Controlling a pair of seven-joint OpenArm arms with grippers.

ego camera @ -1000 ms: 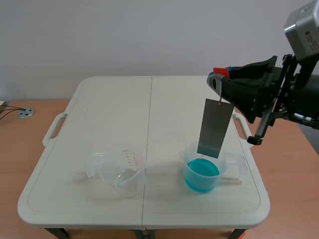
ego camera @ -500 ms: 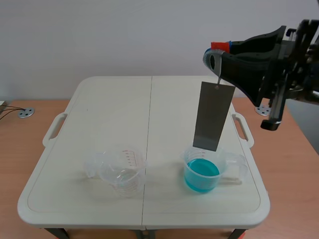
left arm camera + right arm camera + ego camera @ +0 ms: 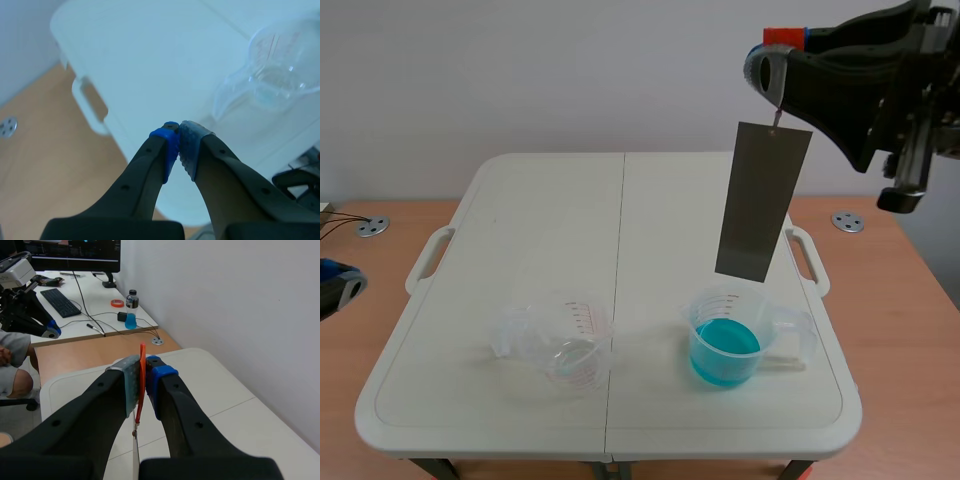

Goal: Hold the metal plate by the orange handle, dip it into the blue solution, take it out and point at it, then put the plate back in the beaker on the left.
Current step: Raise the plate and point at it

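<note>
Hanging from the right end effector (image 3: 772, 68), raised high over the right side of the worktop (image 3: 550, 210), the metal plate (image 3: 763, 200) is vertical with a slight tilt. Its lower edge is above and apart from the rim of the beaker of blue solution (image 3: 726, 350). In the right wrist view the two pads are clenched on the thin orange handle (image 3: 142, 352), and the plate drops out of sight below them.

The left end effector (image 3: 179, 145) is low beside the worktop's left edge, its pads pressed together on nothing. The empty beaker (image 3: 565, 345) stands ahead of it, near the worktop's front left.

Judged from this layout, the step in hand is the transit over the solution, with the plate clear of the liquid. Whether it is about to be dipped or has just been lifted out cannot be told, as its face shows no clear mark.

- **If undipped:** the next move calls for a straight descent that keeps the plate's lower edge inside the rim.
- **If dipped:** the left arm must rise and point at the plate.
</note>
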